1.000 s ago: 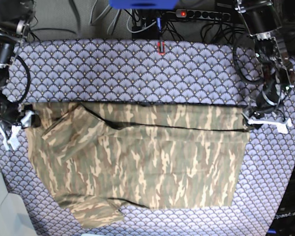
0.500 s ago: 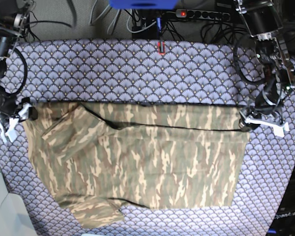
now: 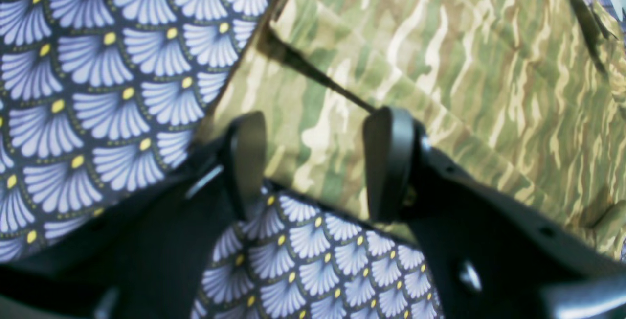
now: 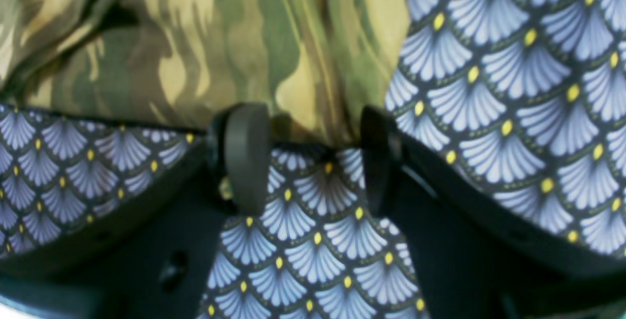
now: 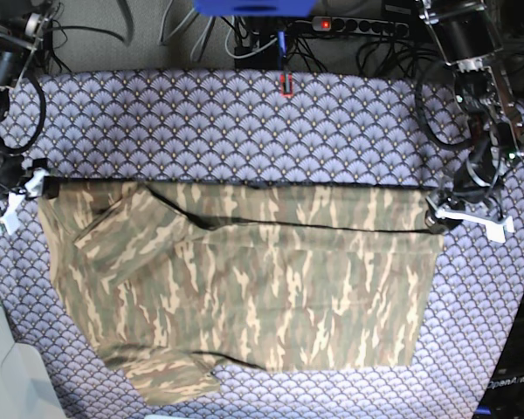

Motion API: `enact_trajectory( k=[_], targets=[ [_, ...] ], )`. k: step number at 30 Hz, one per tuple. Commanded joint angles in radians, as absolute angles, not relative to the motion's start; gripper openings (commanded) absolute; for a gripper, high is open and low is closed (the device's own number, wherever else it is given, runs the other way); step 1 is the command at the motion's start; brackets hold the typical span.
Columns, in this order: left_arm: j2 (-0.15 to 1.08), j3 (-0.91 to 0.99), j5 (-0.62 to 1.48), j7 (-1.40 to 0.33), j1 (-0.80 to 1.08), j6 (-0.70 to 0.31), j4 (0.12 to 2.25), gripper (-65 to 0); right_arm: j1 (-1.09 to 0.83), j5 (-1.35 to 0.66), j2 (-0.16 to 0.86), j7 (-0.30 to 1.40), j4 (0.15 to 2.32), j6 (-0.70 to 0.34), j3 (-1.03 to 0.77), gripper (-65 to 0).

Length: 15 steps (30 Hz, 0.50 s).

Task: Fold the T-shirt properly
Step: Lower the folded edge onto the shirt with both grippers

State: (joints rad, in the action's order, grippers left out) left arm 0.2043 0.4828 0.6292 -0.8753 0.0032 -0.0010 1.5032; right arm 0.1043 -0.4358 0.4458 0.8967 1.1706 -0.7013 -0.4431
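Note:
The camouflage T-shirt (image 5: 262, 279) lies spread on the purple scallop tablecloth (image 5: 244, 131), its top part folded down along a straight edge and one sleeve sticking out at the lower left. My right gripper (image 5: 24, 190) is at the shirt's top left corner. In the right wrist view its jaws (image 4: 313, 157) stand apart, with the shirt's edge (image 4: 220, 40) lying between the fingertips. My left gripper (image 5: 438, 215) is at the top right corner. Its jaws (image 3: 315, 157) also stand apart over that corner of the shirt (image 3: 440, 64).
A power strip (image 5: 358, 24) with a red light and loose cables run behind the table's back edge. A small red marker (image 5: 286, 85) sits at the back middle of the cloth. A pale grey surface (image 5: 9, 375) borders the lower left.
My right gripper moved back and to the left, and the shirt's top left corner now lies further out with a straighter top edge. My left gripper shifted only slightly.

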Motion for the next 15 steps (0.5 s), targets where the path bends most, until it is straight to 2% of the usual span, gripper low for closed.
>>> enact_trajectory(
  k=[1,15],
  targets=[
    [0.22,0.489,0.636,-0.862,-0.005,-0.005,1.52,-32.9,0.119,-0.452,0.461,0.878,1.185,-0.698,-0.449,-34.1],
    [0.249,0.489,0.633,-0.86,-0.004,-0.002,1.518,-32.9,0.114,-0.452,0.437,0.845,1.158,-0.698,-0.446,-34.4]
  ],
)
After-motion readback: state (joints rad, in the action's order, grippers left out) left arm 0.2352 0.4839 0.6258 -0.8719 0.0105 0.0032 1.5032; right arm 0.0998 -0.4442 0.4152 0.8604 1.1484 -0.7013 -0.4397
